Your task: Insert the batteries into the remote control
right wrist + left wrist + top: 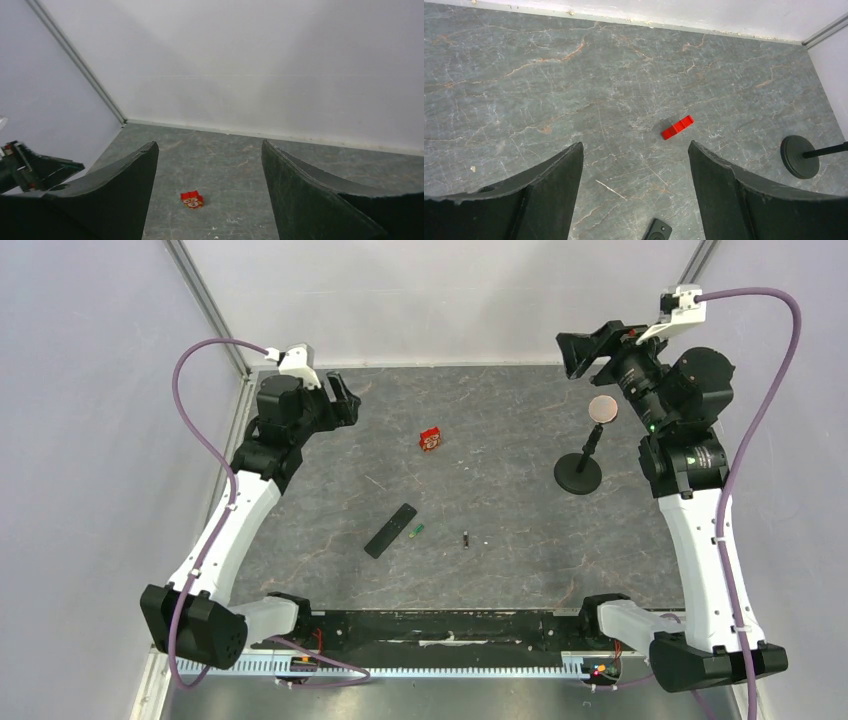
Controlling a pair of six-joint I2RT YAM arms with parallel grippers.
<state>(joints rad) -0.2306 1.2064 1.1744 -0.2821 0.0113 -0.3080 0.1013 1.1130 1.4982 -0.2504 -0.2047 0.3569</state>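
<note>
Both empty (wide open): left end effector (634,145), right end effector (208,143), remote control (390,530) well apart.

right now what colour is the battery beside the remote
The battery is bright green; top external view.

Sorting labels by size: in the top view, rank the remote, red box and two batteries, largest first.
1. Slim black remote control.
2. Small red-and-white box.
3. Bright green cylindrical battery and dark cylindrical battery: alike, too small to rank.
</note>
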